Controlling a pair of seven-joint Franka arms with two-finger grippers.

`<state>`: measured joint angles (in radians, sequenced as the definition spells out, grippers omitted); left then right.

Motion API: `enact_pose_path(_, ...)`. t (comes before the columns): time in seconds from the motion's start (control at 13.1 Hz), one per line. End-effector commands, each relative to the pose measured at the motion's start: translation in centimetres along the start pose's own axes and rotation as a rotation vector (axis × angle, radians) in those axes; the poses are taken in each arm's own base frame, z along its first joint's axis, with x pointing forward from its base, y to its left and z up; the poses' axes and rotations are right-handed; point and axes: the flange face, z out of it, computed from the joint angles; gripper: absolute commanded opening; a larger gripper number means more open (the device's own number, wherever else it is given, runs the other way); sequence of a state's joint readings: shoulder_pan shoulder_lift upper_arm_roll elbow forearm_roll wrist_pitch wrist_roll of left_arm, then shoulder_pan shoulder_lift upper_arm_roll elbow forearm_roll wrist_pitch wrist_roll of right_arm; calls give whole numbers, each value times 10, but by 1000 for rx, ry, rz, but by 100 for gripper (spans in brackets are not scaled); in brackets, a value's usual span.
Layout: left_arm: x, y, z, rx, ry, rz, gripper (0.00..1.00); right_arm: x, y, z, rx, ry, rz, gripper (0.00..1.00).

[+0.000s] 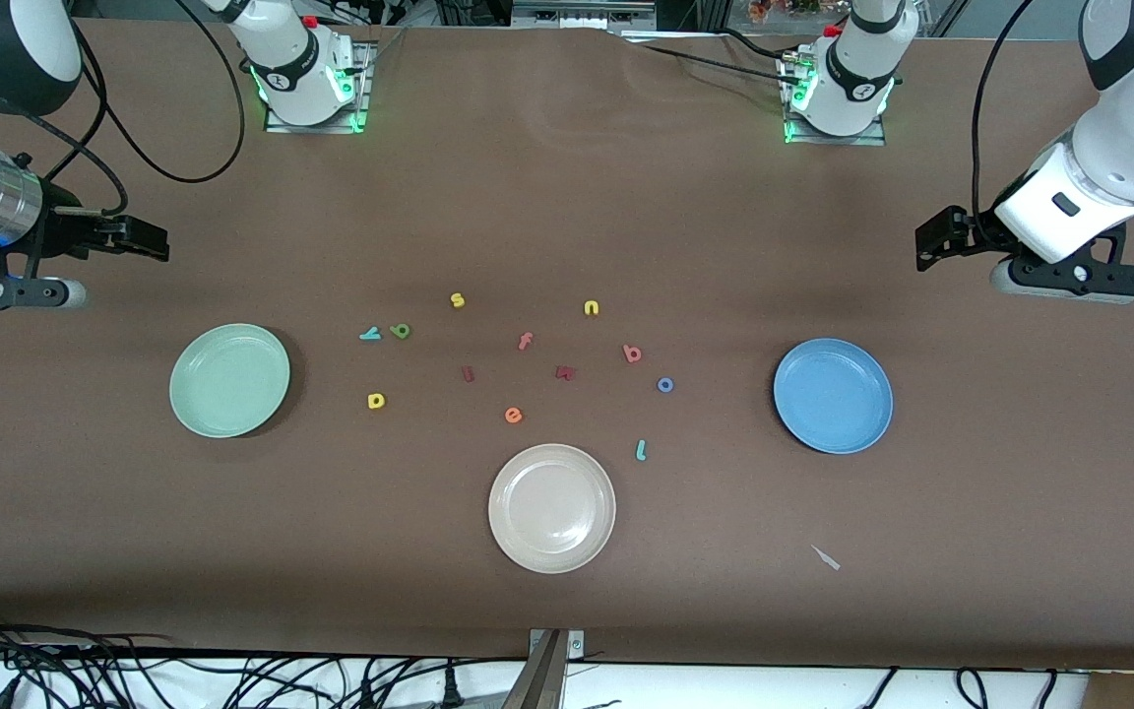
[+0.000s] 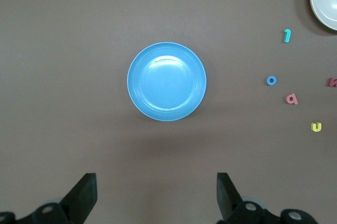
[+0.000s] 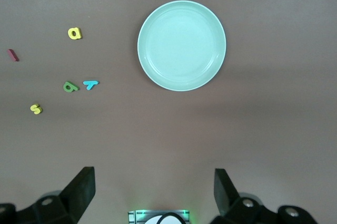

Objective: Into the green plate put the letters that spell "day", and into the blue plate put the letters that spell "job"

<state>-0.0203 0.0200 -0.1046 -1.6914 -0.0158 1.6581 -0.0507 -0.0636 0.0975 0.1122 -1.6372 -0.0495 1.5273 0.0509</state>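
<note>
The green plate [image 1: 229, 379] [image 3: 181, 45] lies bare toward the right arm's end, the blue plate [image 1: 833, 395] [image 2: 167, 81] bare toward the left arm's end. Beside the green plate lie the teal "y" [image 1: 370, 335] [image 3: 90, 84], green "a" [image 1: 400, 331] [image 3: 69, 86] and yellow "d" [image 1: 376, 400] [image 3: 75, 33]. Beside the blue plate lie the pink "b" [image 1: 632, 354] [image 2: 291, 99], blue "o" [image 1: 665, 384] [image 2: 271, 80] and teal "j" [image 1: 641, 450] [image 2: 286, 35]. My right gripper [image 1: 149, 239] [image 3: 154, 192] and left gripper [image 1: 936, 241] [image 2: 157, 197] hang open and hold nothing, each over bare table at its own end.
A cream plate [image 1: 552, 507] sits nearest the front camera, mid-table. Among the letters lie a yellow "s" [image 1: 457, 299], yellow "n" [image 1: 591, 308], pink "f" [image 1: 525, 342], orange "e" [image 1: 513, 416] and two dark red pieces. A small scrap [image 1: 826, 557] lies nearer the camera than the blue plate.
</note>
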Motion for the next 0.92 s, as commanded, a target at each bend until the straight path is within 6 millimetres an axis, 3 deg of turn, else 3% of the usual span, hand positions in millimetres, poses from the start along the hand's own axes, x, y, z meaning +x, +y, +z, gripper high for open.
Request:
enact_pose_path(0.0, 3, 1, -6, 7, 6, 22, 100, 1, 2, -5, 17, -5, -10, 100)
enact_pose_path(0.84, 5, 3, -10, 6, 15, 25, 100, 1, 1, -5, 19, -5, -13, 100)
